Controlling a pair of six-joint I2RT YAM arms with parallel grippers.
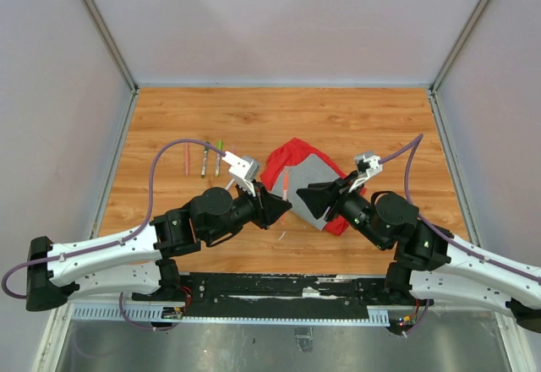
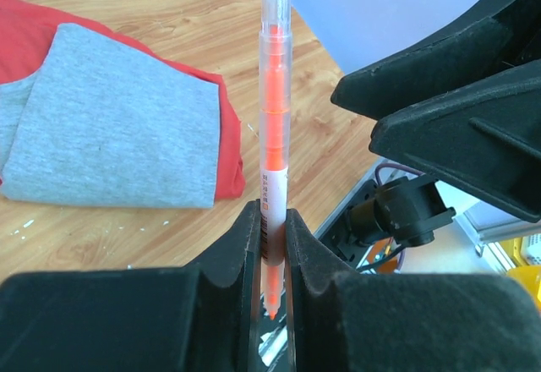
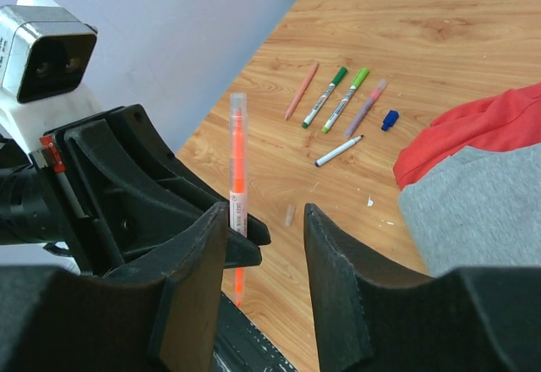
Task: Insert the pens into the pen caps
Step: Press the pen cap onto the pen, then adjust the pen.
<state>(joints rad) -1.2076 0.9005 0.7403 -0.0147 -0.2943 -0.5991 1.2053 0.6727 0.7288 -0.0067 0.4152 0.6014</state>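
Observation:
An orange pen (image 2: 272, 110) stands upright with my left gripper (image 2: 272, 213) shut on its lower barrel. A clear cap (image 2: 276, 8) sits on its top end and its orange tip pokes out below the jaws. My right gripper (image 3: 264, 216) is open right beside it; the orange pen (image 3: 237, 156) stands just right of its left finger, in line with the gap. Both grippers meet over the near middle of the table, the left gripper (image 1: 277, 205) facing the right gripper (image 1: 311, 196). Several more pens (image 3: 338, 100) and a blue pen cap (image 3: 390, 119) lie on the wood.
A red-and-grey cloth (image 1: 306, 176) lies under and behind the grippers. Three pens (image 1: 204, 160) lie in a row left of it. A white pen (image 3: 338, 151) and a small clear cap (image 3: 289, 214) lie loose on the wood. Grey walls enclose the table.

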